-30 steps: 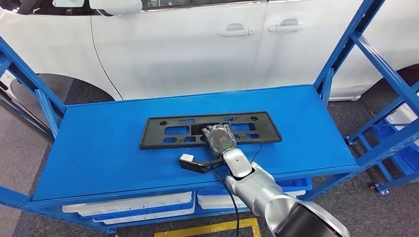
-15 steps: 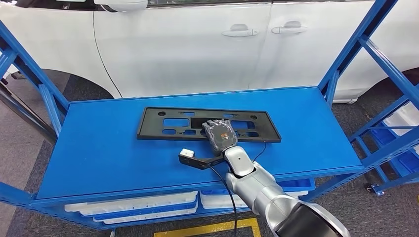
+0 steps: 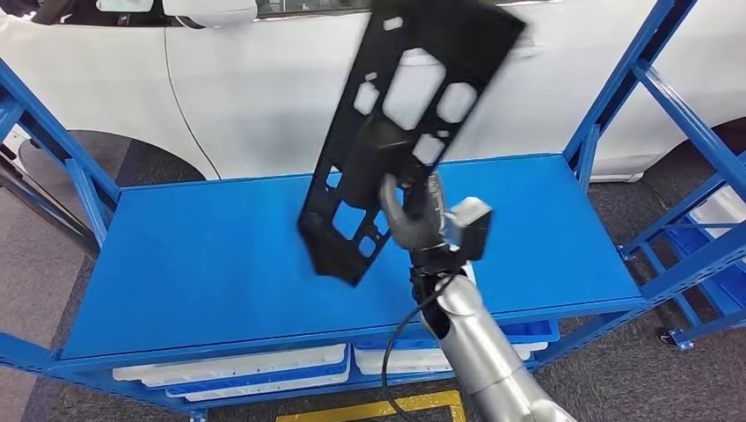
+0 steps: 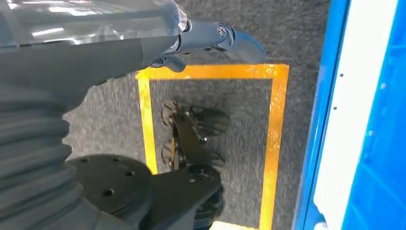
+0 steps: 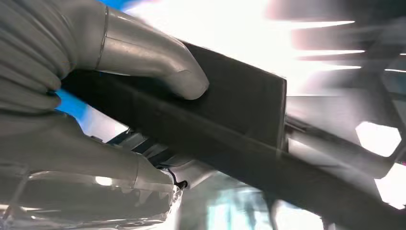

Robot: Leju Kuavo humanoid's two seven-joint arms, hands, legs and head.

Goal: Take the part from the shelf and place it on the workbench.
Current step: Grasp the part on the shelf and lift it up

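The part is a long black plastic plate with several cut-outs. My right hand grips it near its lower middle and holds it raised off the blue shelf top, standing steeply on end with its upper end in front of the car. Close up in the right wrist view, the thumb presses on the plate's flat face. In the left wrist view my left hand hangs beside my body over the floor, fingers stretched out, holding nothing.
A white car stands right behind the shelf. Blue uprights frame the shelf's right end, and another blue rack stands further right. White trays sit on the level below. A yellow floor marking lies at my feet.
The plate lay flat on the shelf under my right hand; now the hand has turned and lifted it clear, swinging it up on end.
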